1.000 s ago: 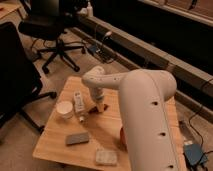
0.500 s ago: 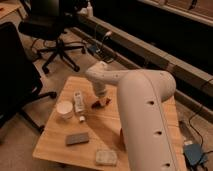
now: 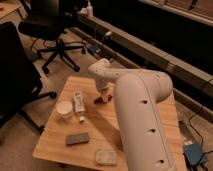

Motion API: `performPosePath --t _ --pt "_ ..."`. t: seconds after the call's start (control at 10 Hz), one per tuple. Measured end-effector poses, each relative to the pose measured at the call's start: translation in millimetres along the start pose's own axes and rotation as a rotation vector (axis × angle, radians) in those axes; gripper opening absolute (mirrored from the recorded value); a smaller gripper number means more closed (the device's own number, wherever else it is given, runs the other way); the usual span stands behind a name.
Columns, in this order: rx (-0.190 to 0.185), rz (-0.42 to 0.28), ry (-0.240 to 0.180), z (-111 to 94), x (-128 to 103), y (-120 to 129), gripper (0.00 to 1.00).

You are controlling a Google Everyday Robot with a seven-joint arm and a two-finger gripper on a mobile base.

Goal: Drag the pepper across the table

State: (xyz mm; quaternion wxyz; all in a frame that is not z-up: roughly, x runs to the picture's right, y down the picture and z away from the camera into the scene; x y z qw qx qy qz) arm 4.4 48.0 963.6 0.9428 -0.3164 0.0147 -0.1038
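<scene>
The pepper [image 3: 98, 100] is a small dark-red object lying on the light wooden table [image 3: 60, 147], near the middle of its far half. My gripper [image 3: 103, 95] points down at the end of the big white arm [image 3: 137, 110] and sits right over the pepper, at or touching its middle. The arm hides the right part of the table.
A white bottle [image 3: 79, 103] lies left of the pepper beside a white cup [image 3: 64, 109]. A grey sponge [image 3: 77, 138] and a pale packet [image 3: 105, 157] lie near the front edge. Black office chairs [image 3: 50, 27] stand to the left. A dark bench [image 3: 150, 50] runs behind.
The arm's wrist has shifted slightly up and back. The gripper stays over the pepper, which has moved back along with it.
</scene>
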Motion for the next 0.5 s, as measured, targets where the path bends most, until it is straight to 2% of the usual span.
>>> performPosePath --t 0.3,0.5 --pt "0.009 0.021 0.025 -4 15 -14 0.41" --pt "-0.018 0.037 0.03 -2 20 -13 0.58"
